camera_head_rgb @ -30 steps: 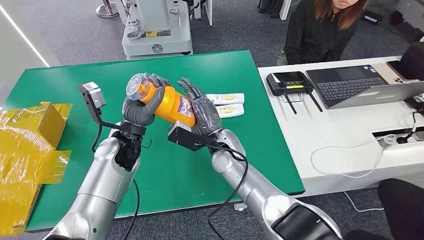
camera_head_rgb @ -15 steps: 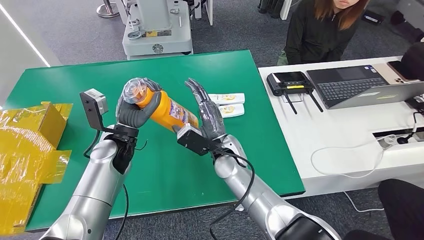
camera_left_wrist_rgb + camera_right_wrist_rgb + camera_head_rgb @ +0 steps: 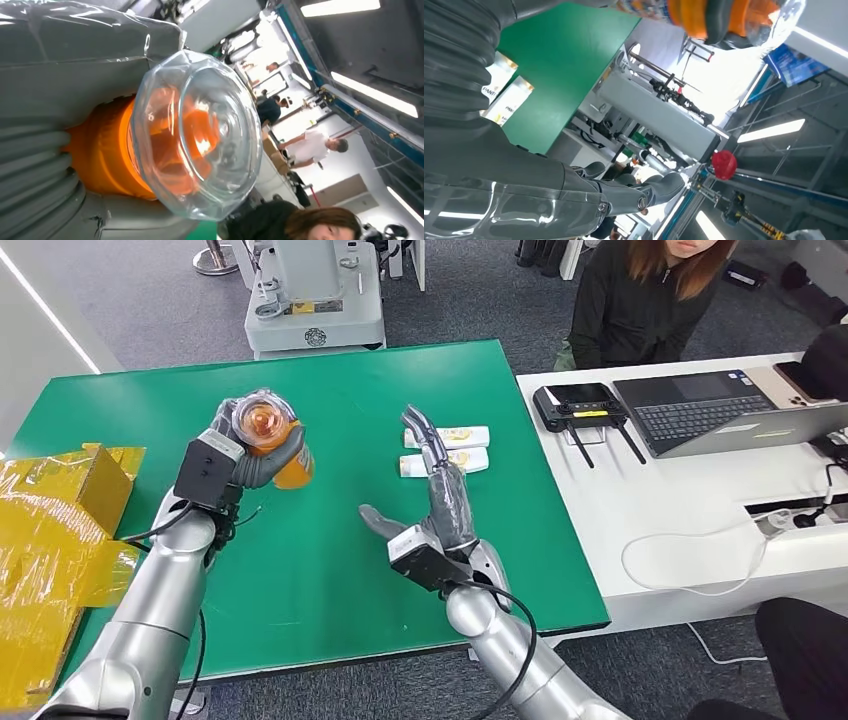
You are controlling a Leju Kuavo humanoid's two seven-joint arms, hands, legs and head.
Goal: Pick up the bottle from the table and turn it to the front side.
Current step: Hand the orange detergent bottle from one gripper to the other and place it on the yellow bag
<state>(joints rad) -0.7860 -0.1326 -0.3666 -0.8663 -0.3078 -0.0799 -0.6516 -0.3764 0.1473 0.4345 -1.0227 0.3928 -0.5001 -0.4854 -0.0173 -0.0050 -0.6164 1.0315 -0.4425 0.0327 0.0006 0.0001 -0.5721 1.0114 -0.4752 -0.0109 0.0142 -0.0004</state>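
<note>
Your right robot hand [image 3: 440, 510] is now pulling clear of the bottle [image 3: 272, 442], fingers spread and holding nothing, so your left robot hand [image 3: 243, 455] alone is gripping it, raised over the green counter [image 3: 330, 570], clear cap toward you; the front-side check is pending.

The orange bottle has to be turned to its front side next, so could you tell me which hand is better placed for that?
Left: the left hand grips the orange bottle above the table, while the right hand is open and apart from it.
</note>
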